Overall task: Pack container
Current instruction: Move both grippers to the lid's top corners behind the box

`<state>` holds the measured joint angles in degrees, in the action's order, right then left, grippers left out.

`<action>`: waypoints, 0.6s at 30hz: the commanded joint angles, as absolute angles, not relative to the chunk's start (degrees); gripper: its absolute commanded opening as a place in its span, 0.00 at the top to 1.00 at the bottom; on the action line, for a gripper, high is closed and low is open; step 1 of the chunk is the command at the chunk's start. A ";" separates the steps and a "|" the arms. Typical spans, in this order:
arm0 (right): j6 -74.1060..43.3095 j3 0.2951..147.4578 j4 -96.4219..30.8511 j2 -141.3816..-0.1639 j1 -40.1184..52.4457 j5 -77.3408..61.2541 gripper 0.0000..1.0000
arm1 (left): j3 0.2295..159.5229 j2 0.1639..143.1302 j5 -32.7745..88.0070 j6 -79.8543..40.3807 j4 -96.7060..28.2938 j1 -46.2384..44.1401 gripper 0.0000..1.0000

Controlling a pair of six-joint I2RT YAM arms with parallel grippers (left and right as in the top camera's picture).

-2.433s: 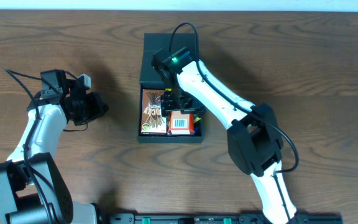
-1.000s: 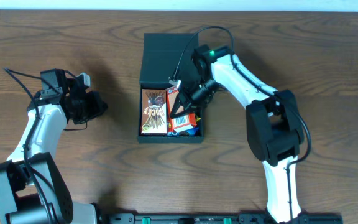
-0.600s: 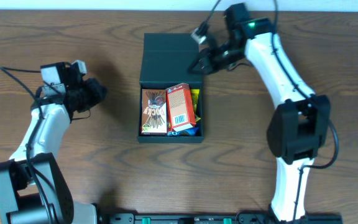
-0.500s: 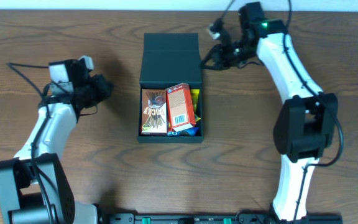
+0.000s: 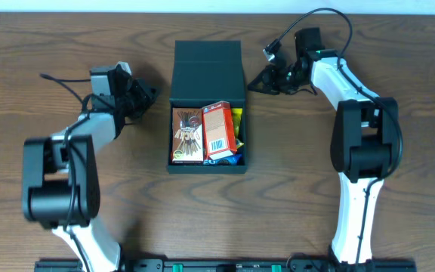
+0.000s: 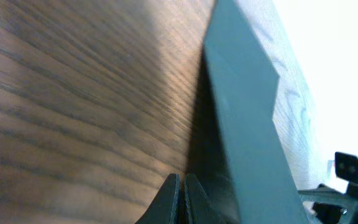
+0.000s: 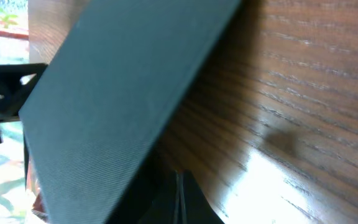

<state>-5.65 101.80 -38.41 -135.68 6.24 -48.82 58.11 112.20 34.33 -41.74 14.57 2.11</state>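
Observation:
The black container (image 5: 207, 162) lies mid-table with its flip lid (image 5: 207, 69) open flat behind it. Inside show a brown snack packet (image 5: 186, 135), an orange box (image 5: 219, 130) and a bit of yellow wrapper (image 5: 237, 116). My left gripper (image 5: 154, 94) is shut and empty, its tips just left of the lid's left edge. In the left wrist view its tips (image 6: 181, 180) meet at the foot of the lid (image 6: 247, 118). My right gripper (image 5: 251, 84) is shut and empty, pointing at the lid's right edge. In the right wrist view its tips (image 7: 179, 175) sit beside the lid (image 7: 123, 87).
Bare dark wood table (image 5: 399, 219) surrounds the container. Black cables (image 5: 319, 15) loop above both arms. A dark rail (image 5: 225, 265) runs along the front edge.
The right gripper left the container, swung up and right, and came down beside the lid's right edge. The left arm moved right to the lid's left edge. The orange box sits more tilted.

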 commanded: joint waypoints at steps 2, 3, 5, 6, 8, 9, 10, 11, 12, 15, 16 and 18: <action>-7.49 101.51 -37.17 -136.62 6.57 -51.48 0.98 | 65.56 117.43 35.86 -44.84 14.26 1.10 0.94; -7.73 101.51 -36.97 -136.79 6.66 -51.51 0.98 | 67.59 118.54 35.86 -44.82 13.32 0.78 0.94; -7.86 101.51 -36.71 -137.36 6.87 -51.51 0.98 | 72.71 121.19 36.18 -44.58 9.43 0.01 0.94; -8.34 101.51 -36.47 -137.69 6.98 -51.83 0.99 | 75.59 122.69 36.64 -43.42 6.94 -0.43 0.94; -9.65 101.51 -34.76 -138.78 7.22 -54.06 0.98 | 81.80 125.84 37.32 -40.49 0.93 -1.48 0.94; -9.93 101.51 -34.13 -138.89 7.27 -54.72 0.98 | 82.72 126.32 37.30 -39.92 0.08 -1.61 0.94; -10.52 101.51 -33.34 -139.11 7.35 -55.16 0.98 | 83.66 126.87 37.30 -39.75 -0.75 -1.87 0.94; -11.38 101.51 -32.34 -139.11 7.51 -55.61 0.99 | 84.42 127.26 37.32 -39.77 -1.65 -1.96 0.94; -12.10 101.51 -31.33 -139.13 7.66 -56.07 0.98 | 84.66 127.55 37.32 -39.79 -2.20 -2.02 0.94; -13.08 101.51 -29.78 -139.15 8.19 -57.23 0.98 | 84.66 128.05 37.23 -39.79 -4.14 -2.00 0.94; -13.08 101.51 -29.63 -139.15 8.40 -57.21 0.99 | 84.66 128.07 37.01 -39.70 -5.02 -2.00 0.94; -13.08 101.51 -29.45 -139.24 8.71 -56.97 0.99 | 84.71 128.05 37.08 -39.18 -5.10 -1.89 0.94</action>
<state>-11.99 101.67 -29.87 -138.58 7.60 -54.17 84.12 126.65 37.12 -40.64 -4.27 -1.91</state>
